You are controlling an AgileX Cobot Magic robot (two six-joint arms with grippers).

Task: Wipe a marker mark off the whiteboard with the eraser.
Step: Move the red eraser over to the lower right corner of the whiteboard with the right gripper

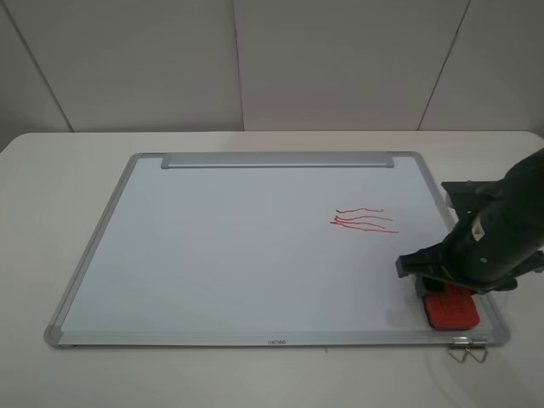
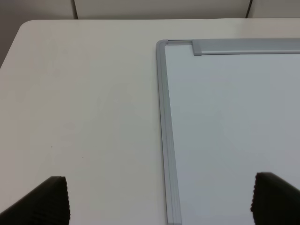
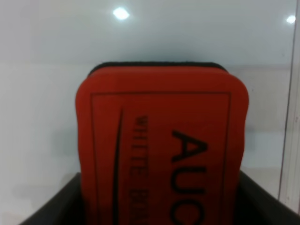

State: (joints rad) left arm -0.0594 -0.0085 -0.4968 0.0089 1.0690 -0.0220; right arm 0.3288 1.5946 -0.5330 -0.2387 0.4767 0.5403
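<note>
right gripper (image 1: 442, 293) is sitting at the near right corner of the whiteboard (image 1: 212, 255), about 4 o'clock on the board. jaws are clamped shut on the eraser (image 1: 451, 308); in the right wrist view the eraser (image 3: 161, 145) is filling the frame between the two dark fingers (image 3: 51, 204), red top with printed lettering facing the camera, dark felt edge peeking out at the far end. it's lying low over the white surface; can't tell whether the felt is actually pressing on the board or just above it

a metal clip (image 1: 467, 350) is lying on the tabletop (image 1: 51, 170) just off that corner, at the near frame edge

moving up the board: the only red ink showing is the set of wavy lines (image 1: 364, 219), around 2 o'clock from board centre, well apart from the eraser. the marker mark we're meant to wipe, the small doodle, isn't showing in any view; the arm is covering part of the right side, so it's either hidden there or already gone, can't say which

far edge: silver tray strip (image 1: 278, 161) is running along 12 o'clock

left gripper (image 2: 159, 199) is parked high on the near left side, facing the board's left edge, jaws wide open, holding nothing, both fingertips (image 2: 47, 199) showing over tabletop and board

status, my read: pickup is done, eraser is in hand. wipe itself can't be confirmed, treating it as pending or in progress, with putting the eraser down after
</note>
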